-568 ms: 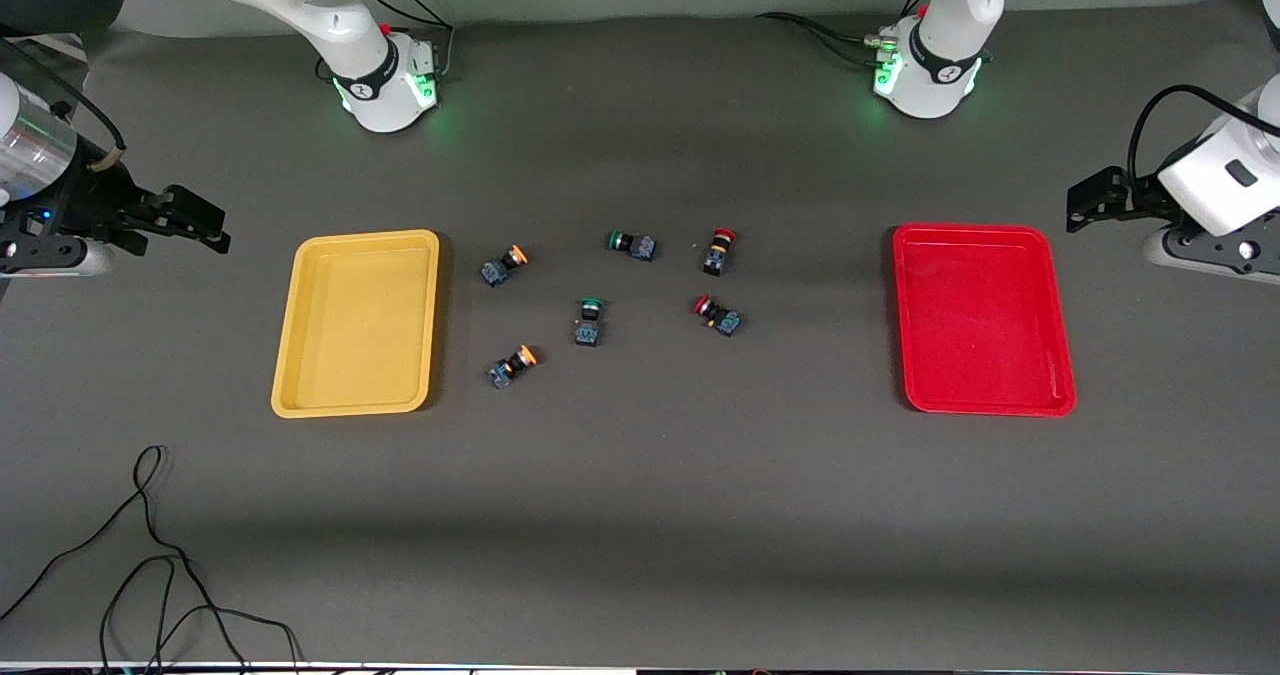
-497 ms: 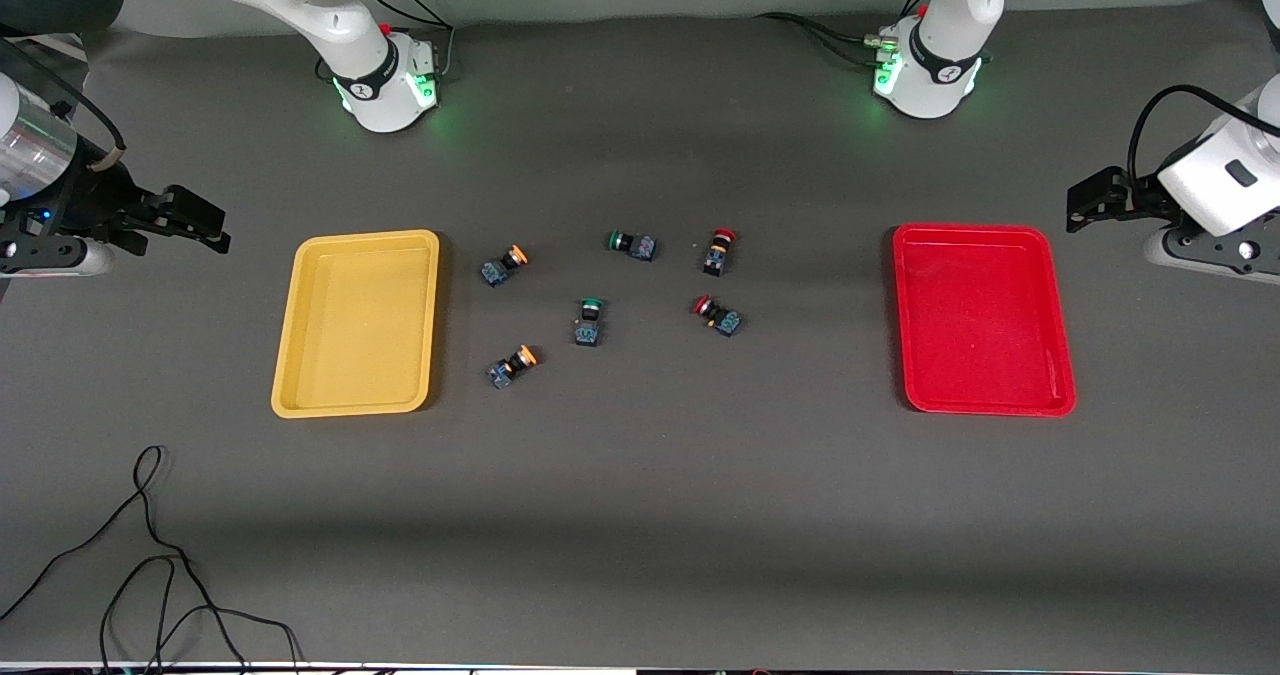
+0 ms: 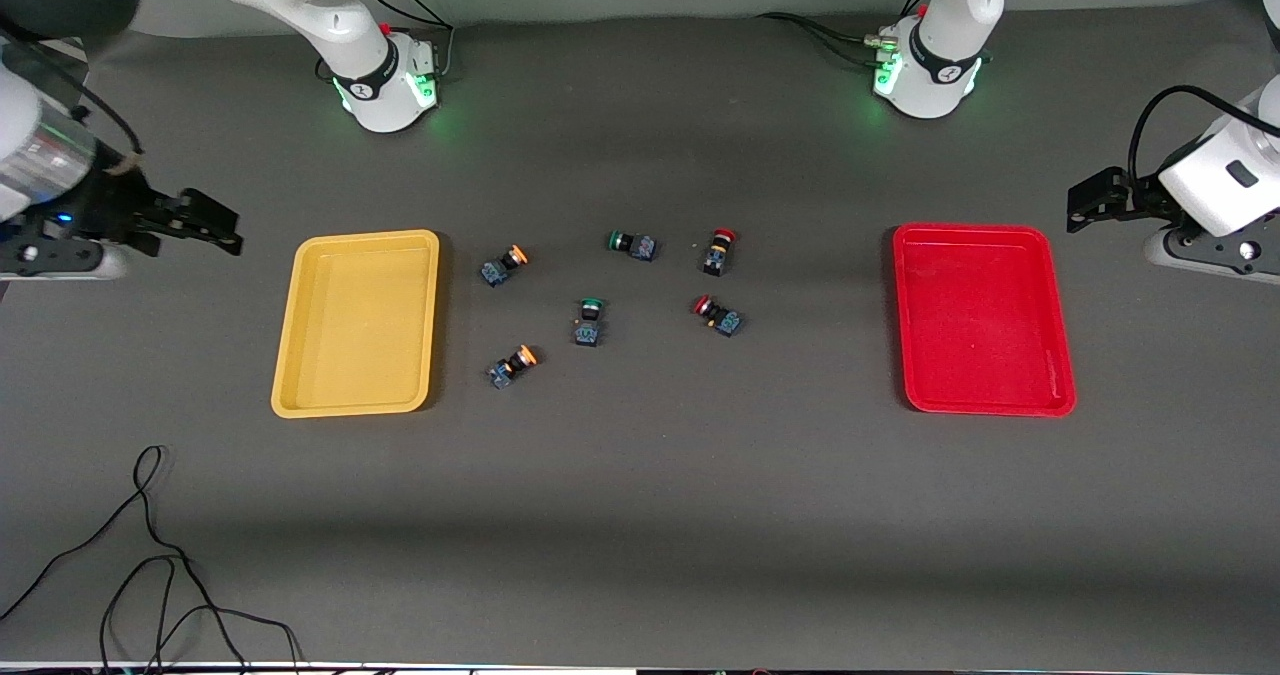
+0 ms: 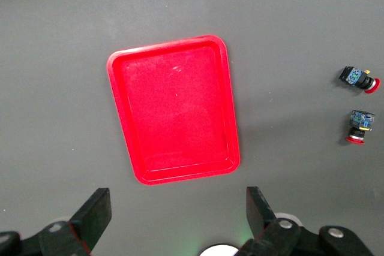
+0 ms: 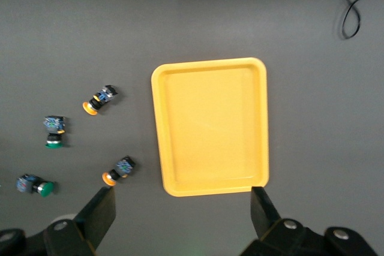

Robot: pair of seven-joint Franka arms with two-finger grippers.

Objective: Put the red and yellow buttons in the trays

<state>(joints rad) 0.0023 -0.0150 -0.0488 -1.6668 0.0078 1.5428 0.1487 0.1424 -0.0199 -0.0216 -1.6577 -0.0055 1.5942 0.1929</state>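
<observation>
Overhead, a dark grey bench point(image 3: 640, 515) carries two shallow trays. The yellow tray point(image 3: 357, 323) lies toward the right arm's end, the red tray point(image 3: 983, 317) toward the left arm's end; neither holds anything. Six small push-button switches lie scattered on the bench between the trays, none touching another. Two orange-yellow-capped buttons point(image 3: 504, 264) point(image 3: 511, 365) rest near the yellow tray. Two red-capped buttons point(image 3: 717, 251) point(image 3: 717, 316) lie closer to the red tray. Two green-capped switches point(image 3: 632, 244) point(image 3: 589, 321) sit in the middle of the group. The right end effector point(image 3: 205, 223) hovers over bare bench just beside the yellow tray, its fingers point(image 5: 99, 215) spread wide and gripping nothing. The left end effector point(image 3: 1095, 198) hovers over the bench beside the red tray, its fingers point(image 4: 96, 214) likewise apart and gripping nothing. A loose black cable point(image 3: 150, 545) curls on the bench nearest the front camera.
</observation>
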